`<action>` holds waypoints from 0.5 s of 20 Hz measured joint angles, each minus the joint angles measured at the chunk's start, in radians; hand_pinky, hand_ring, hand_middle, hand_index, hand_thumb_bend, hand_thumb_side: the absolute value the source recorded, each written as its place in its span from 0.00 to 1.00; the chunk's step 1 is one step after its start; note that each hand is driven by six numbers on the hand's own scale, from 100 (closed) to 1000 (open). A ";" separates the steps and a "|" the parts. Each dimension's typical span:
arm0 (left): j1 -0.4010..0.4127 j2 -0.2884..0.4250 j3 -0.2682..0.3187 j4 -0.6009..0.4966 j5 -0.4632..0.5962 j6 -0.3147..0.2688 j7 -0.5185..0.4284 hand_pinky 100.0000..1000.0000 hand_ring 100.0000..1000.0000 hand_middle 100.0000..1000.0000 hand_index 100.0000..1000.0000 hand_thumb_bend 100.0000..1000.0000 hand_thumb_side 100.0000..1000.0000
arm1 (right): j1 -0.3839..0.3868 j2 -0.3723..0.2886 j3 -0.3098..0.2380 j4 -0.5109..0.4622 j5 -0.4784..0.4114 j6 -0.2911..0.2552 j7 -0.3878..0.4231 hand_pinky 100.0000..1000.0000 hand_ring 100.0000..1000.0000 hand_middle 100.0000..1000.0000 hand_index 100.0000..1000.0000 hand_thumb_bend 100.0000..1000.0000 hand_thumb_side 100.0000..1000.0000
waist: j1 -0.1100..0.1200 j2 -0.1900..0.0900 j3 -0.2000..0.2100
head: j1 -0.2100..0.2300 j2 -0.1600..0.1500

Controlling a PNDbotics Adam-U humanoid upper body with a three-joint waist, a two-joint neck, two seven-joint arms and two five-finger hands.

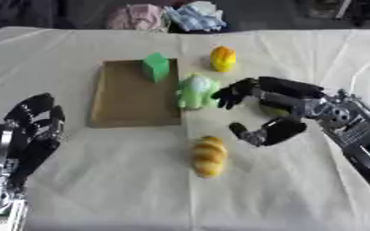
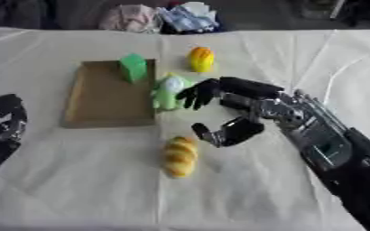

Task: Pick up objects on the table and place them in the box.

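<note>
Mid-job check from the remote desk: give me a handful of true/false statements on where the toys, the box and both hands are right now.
1. The green block stands at the far right corner of the flat brown box. True.
2. The right hand has lifted the light green toy. False: its fingers are spread open beside the toy, which sits on the white cloth at the box's right edge.
3. The bread-shaped toy lies inside the box. False: it lies on the cloth, nearer the robot than the box.
4. The left hand rests open at the lower left, holding nothing. True.
5. A yellow-orange toy stands on the cloth beyond the light green toy. True.
</note>
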 measured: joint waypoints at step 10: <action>0.000 0.001 -0.001 0.000 0.000 0.000 -0.004 0.70 0.82 0.71 0.78 0.07 0.26 | -0.061 -0.042 0.083 0.021 0.057 -0.100 0.166 0.79 0.78 0.80 0.95 0.11 0.28 | -0.005 0.000 0.007 | -0.004 0.000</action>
